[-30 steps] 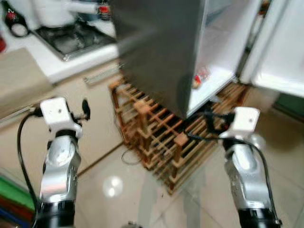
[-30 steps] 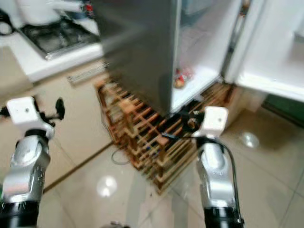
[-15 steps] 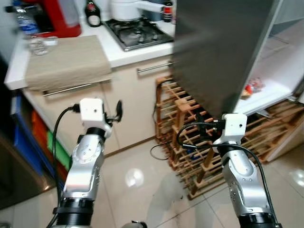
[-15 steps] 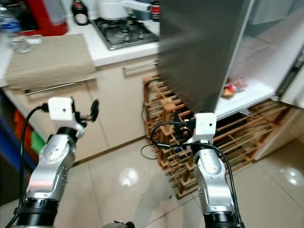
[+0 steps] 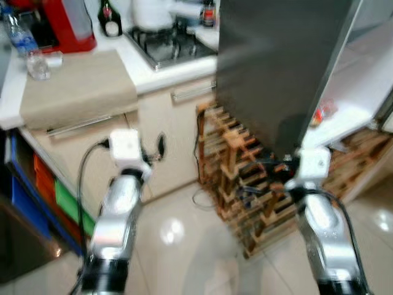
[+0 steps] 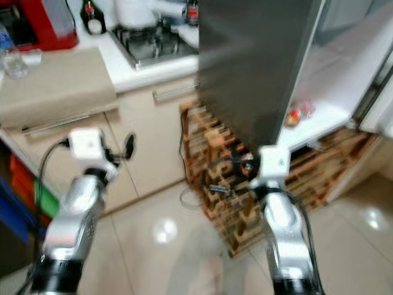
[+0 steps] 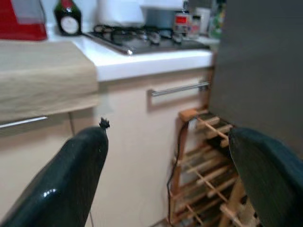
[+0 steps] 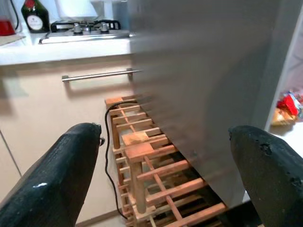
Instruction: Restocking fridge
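Kitchen shot, a bit blurry. Far off to the left of the left gripper (image 7: 165,175) there's a white counter (image 5: 153,77) with a red appliance (image 5: 67,24) and a clear water bottle (image 5: 18,38) at its end, plus a beige cloth (image 5: 77,86) draped over the edge. Under that end are colored boards (image 5: 58,200) in blue, orange and green. The left gripper is held up in front of the cream cabinet (image 7: 137,156), fingers (image 7: 71,184) spread wide apart and holding nothing.

Straight past it on the counter sits a dark bottle (image 7: 70,19) next to the gas stove (image 7: 142,38), which has a white pot (image 5: 153,12) on it. A metal drawer handle (image 7: 180,88) runs just below.

Between the two grippers stands a wooden wine rack (image 8: 151,165) on the glossy pale tile floor (image 5: 184,239), tucked beside the cabinet and under the fridge (image 5: 276,67), with a black cable (image 8: 111,142) trailing down it.

The right gripper (image 8: 165,170) is also spread wide with nothing in it, up close to the fridge's grey side. Off to its right the fridge stands open, showing a white shelf (image 6: 319,114) with a red packet (image 8: 291,106) lying on it.
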